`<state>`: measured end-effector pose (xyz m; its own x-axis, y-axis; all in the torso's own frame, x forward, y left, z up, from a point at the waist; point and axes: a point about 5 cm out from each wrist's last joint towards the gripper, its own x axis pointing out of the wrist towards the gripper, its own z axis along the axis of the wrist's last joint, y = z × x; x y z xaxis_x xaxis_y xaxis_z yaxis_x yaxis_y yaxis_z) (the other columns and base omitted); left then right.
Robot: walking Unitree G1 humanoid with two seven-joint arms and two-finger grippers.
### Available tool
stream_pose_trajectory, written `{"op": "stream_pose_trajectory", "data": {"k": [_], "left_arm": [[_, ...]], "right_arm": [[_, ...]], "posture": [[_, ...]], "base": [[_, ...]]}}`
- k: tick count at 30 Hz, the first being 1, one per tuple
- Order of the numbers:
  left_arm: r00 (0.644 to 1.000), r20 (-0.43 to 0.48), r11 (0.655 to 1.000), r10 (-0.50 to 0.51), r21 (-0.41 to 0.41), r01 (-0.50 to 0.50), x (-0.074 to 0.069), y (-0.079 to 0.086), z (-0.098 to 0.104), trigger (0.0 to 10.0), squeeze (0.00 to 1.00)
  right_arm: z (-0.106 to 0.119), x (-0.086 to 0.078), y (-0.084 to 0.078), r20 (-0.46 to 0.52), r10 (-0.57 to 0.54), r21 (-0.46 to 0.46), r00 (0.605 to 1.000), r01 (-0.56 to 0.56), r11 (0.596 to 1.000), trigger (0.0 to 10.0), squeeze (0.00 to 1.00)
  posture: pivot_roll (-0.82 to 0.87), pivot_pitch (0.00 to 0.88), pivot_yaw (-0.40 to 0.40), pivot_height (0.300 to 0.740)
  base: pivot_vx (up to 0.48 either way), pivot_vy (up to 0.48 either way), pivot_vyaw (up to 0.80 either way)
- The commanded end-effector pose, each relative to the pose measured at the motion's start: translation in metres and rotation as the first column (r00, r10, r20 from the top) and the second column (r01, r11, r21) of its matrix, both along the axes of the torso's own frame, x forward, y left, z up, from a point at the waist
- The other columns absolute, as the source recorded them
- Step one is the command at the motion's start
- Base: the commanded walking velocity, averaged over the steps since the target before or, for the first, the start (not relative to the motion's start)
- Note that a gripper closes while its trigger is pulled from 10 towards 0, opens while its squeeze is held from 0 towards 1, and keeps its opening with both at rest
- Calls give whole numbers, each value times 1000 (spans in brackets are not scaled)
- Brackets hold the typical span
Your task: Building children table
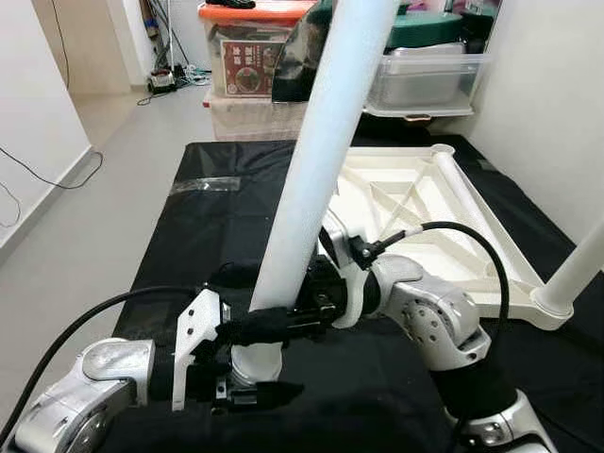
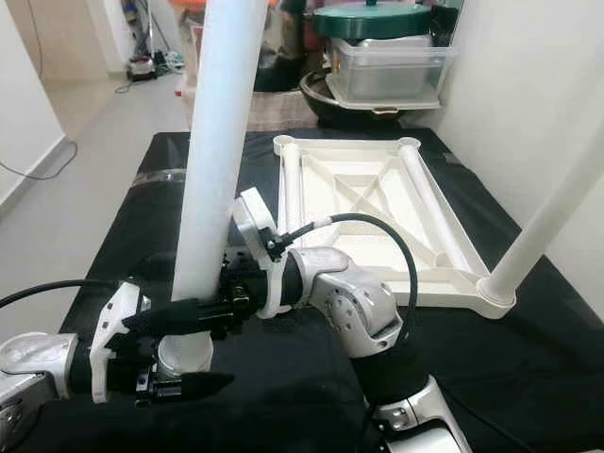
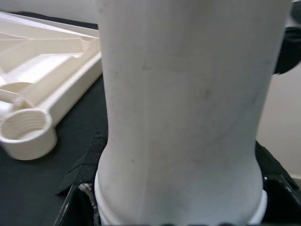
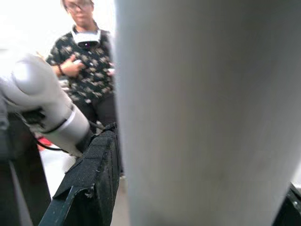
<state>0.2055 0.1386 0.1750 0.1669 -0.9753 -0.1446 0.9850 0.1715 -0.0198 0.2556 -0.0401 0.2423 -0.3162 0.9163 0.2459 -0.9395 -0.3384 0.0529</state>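
In the head views the long white plastic table leg (image 1: 316, 160) is held tilted above the black mat (image 1: 189, 236), near the overturned white tabletop (image 1: 406, 203), both grippers (image 2: 203, 316) clenched on its base; the left wrist view shows the empty threaded corner socket (image 3: 26, 127); misalignment risks cross-threading.

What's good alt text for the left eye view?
Both grippers, left and right, clamp the base of a white table leg held above a black mat. Behind lies the upturned tabletop with one leg fitted.

The table leg (image 1: 316, 160) is held above the mat (image 1: 189, 236), left of the tabletop (image 1: 415, 203).
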Motion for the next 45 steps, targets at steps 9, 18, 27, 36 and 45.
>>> {"op": "stream_pose_trajectory", "data": {"k": [9,18,27,36,45], "left_arm": [[994,-89,996,-56,60,61,-8,4,-14,10000,0],[994,-96,994,-44,96,54,-4,11,-18,10000,0],[997,-67,993,-31,115,39,1,18,-19,10000,1000],[990,23,988,141,62,-142,12,35,-9,10000,1000],[952,23,952,305,-9,-305,-15,52,-4,10000,0]], "right_arm": [[17,-5,-1,7,77,64,997,-77,995,10000,0],[10,-9,-4,-63,132,51,989,-129,990,0,0],[2,-10,-6,-93,135,27,986,-133,991,0,0],[0,12,-19,-78,-20,10,997,21,1000,0,0],[-8,57,-52,65,-410,-66,910,414,908,0,0]], "posture": [[9,0,-27,740],[5,0,-24,740],[4,0,-22,740],[6,0,-23,740],[21,0,-37,740]], "base": [[0,0,0],[0,0,0],[0,0,0],[0,0,0],[0,0,0]]}}
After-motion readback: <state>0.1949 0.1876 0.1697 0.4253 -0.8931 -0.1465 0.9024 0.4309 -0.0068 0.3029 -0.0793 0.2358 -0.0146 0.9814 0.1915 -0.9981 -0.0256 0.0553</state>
